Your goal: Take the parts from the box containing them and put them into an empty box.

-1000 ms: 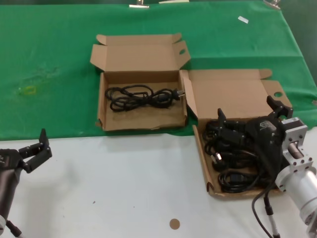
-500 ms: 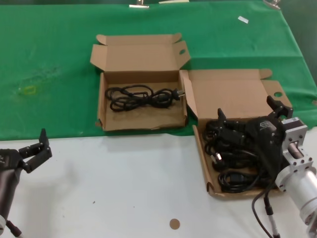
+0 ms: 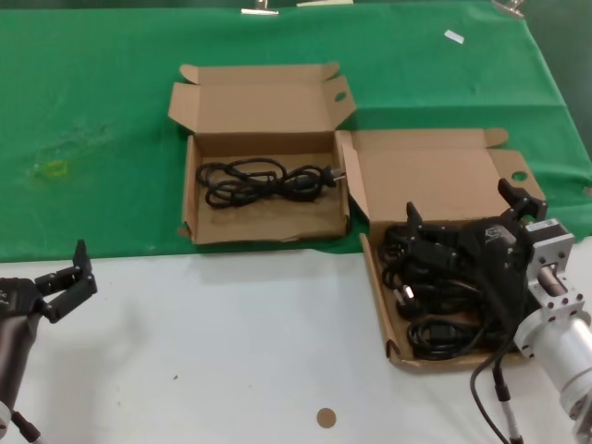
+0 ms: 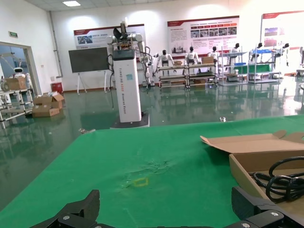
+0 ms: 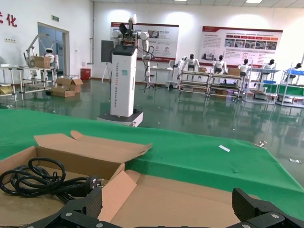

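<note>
The box containing the parts point(image 3: 377, 277) sits at the right with its lid point(image 5: 199, 199) folded back; several coiled black power cables point(image 3: 444, 314) fill it. My right gripper point(image 3: 467, 211) hangs open over the far end of that pile, nothing between its fingers point(image 5: 168, 208). The other box point(image 3: 264, 229), further back and to the left, holds one cable bundle point(image 3: 264, 180), also visible in both wrist views point(image 5: 38, 178) point(image 4: 285, 178). My left gripper point(image 3: 79, 277) stays open over the white table at the near left, holding nothing point(image 4: 166, 211).
A green cloth point(image 3: 102, 111) covers the far half of the table and bears a yellow mark point(image 3: 54, 168) point(image 4: 140, 181). The near half is white tabletop point(image 3: 231, 342) with a small brown disc point(image 3: 326, 418). A white tag point(image 3: 453, 36) lies far back right.
</note>
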`<state>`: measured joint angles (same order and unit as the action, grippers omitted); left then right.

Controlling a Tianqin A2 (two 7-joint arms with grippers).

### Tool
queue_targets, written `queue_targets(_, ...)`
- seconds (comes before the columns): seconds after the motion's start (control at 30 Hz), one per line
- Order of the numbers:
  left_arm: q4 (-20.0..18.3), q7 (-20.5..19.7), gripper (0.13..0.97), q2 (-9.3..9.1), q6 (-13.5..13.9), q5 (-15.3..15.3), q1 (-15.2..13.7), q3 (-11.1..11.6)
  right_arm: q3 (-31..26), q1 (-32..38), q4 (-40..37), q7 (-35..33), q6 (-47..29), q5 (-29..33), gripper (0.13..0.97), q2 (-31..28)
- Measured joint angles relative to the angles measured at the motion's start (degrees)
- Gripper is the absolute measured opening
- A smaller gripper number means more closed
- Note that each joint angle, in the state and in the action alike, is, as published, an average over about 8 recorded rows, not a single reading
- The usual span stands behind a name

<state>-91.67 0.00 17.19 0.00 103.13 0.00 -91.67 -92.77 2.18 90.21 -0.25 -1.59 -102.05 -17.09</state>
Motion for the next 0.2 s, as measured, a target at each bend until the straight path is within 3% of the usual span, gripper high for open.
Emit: queue_targets(0.2, 0.0, 0.0, 0.966, 0.0, 0.0, 0.0, 0.0, 0.0, 0.0, 0.0, 0.0, 0.0, 0.0, 0.0, 0.966, 0.0)
